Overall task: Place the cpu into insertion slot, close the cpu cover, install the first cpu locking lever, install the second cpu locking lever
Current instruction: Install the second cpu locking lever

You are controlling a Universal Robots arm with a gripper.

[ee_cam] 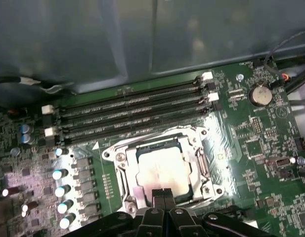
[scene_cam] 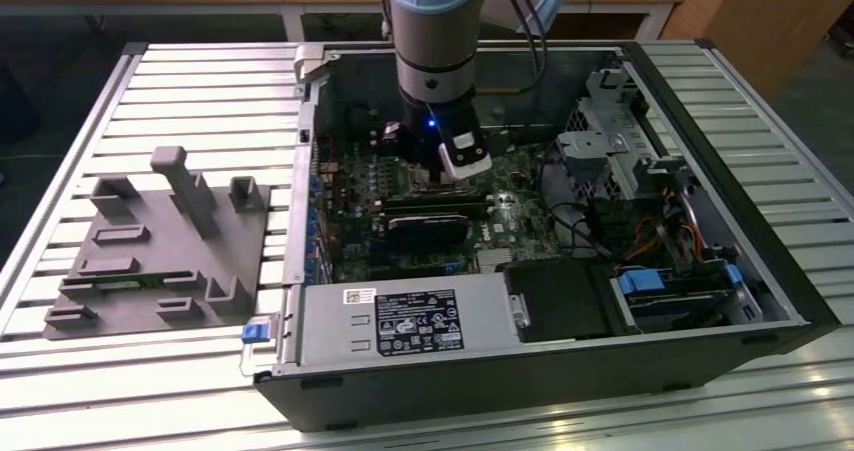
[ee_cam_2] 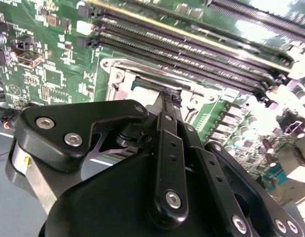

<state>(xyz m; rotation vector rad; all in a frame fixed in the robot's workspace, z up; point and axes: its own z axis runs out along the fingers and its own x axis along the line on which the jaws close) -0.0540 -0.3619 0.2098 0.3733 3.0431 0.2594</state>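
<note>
The cpu (ee_cam: 161,169) lies flat in the insertion slot (ee_cam: 123,190), its dull silvery top showing through the window of the cpu cover (ee_cam: 190,144). The cover's grey metal frame lies down around the chip. My gripper (ee_cam: 162,194) hovers over one edge of the socket with its two black fingers pressed together and nothing visible between them. In the second wrist view the gripper (ee_cam_2: 168,97) points at the rim of the insertion slot (ee_cam_2: 123,78). In the exterior view the gripper (scene_cam: 438,179) reaches down into the open computer case over the motherboard (scene_cam: 400,186).
Long black memory slots (ee_cam: 132,109) run beside the socket. A black block (scene_cam: 427,223), the power supply (scene_cam: 400,323) and drive bays (scene_cam: 607,141) crowd the case. A grey parts fixture (scene_cam: 160,246) sits on the slatted table at the exterior view's left.
</note>
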